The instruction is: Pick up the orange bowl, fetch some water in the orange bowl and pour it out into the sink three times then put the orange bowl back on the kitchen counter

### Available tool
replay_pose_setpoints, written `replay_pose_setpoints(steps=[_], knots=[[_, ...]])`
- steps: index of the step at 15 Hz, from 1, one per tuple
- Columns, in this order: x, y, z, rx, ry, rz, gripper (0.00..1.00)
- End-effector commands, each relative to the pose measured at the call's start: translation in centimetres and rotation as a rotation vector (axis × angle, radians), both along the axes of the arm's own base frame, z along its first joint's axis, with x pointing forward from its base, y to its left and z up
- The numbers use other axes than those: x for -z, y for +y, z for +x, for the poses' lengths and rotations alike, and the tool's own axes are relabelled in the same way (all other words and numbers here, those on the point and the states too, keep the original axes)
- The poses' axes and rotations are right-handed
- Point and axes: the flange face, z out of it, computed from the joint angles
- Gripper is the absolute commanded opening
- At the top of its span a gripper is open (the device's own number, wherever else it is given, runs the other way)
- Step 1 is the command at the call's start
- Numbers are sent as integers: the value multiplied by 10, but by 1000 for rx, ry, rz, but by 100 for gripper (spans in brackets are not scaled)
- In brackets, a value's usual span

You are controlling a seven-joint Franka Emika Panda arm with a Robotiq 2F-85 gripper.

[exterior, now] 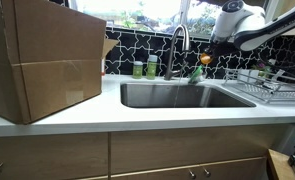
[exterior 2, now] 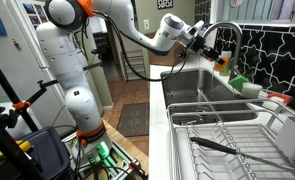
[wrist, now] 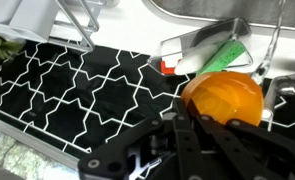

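The orange bowl (wrist: pixel 225 95) is held tilted in my gripper (wrist: pixel 201 120), whose black fingers are shut on its rim. In both exterior views the bowl (exterior: pixel 205 60) (exterior 2: pixel 223 61) hangs in the air beside the tall curved faucet (exterior: pixel 179 38) (exterior 2: pixel 223 28), over the back edge of the stainless-steel sink (exterior: pixel 177 97) (exterior 2: pixel 191 86). My gripper (exterior: pixel 210 53) (exterior 2: pixel 213 50) reaches in from the dish-rack side. I cannot tell whether the bowl holds water. The white kitchen counter (exterior: pixel 137 118) runs along the front of the sink.
A large brown cardboard box (exterior: pixel 45 55) stands on the counter. Two green bottles (exterior: pixel 145 69) and a green sponge-like thing (exterior: pixel 197 75) sit behind the sink. A wire dish rack (exterior: pixel 272 86) (exterior 2: pixel 227 130) stands beside the basin. The back wall is black-tiled.
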Motion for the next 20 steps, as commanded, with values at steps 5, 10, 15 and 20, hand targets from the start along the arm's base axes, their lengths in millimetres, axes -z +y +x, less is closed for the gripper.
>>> replay_pose_setpoints(steps=[5,10,15,20], knots=[[25,33,-25,-79,61,-201,1],[32,38,-32,-93,79,-222,1],[32,43,-37,-84,64,-161,1],[32,51,-43,13,62,102,1]])
